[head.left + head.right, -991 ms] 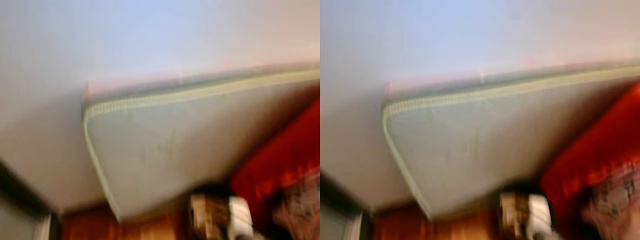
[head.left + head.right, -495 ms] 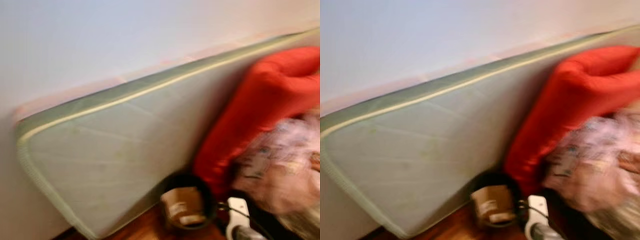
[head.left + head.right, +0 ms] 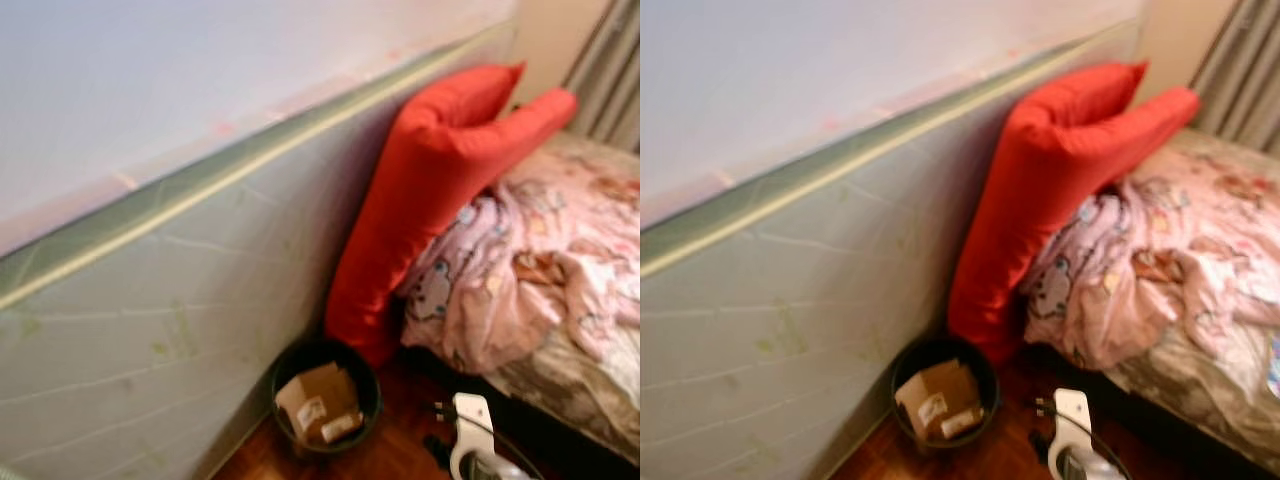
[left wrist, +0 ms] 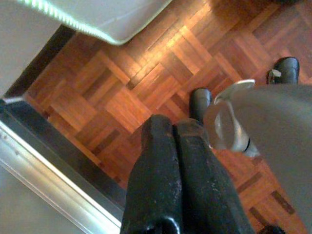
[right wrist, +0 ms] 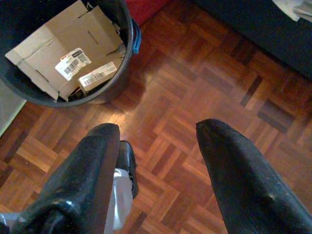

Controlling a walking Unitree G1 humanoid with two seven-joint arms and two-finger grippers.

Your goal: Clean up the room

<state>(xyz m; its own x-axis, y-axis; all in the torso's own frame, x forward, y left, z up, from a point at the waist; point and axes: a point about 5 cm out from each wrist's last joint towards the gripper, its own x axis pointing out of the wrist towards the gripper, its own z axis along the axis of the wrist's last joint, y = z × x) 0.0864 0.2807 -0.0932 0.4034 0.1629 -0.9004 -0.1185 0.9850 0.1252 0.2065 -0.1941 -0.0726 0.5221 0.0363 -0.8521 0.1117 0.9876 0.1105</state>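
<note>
parquet floor [image 5: 204, 97], mattress [image 3: 150, 330] against wall | bin [image 3: 325, 395] holds cardboard [image 5: 68, 53] | left gripper [image 4: 175, 134] pressed closed | right gripper [image 5: 158, 134] spread, empty

A grey-green mattress [image 3: 150, 330] leans on the white wall [image 3: 150, 70] at nine o'clock; grey curtains [image 3: 1240, 80] hang at two o'clock.

Bare parquet floor [image 5: 195, 97] lies open beside the black bin [image 5: 117, 73]. Bin mouth is open, with folded cardboard [image 5: 63, 53] inside. Mattress [image 3: 150, 340] against the wall closes the left; red cushion [image 3: 430, 190] and bed [image 3: 570, 380] close the right
</note>
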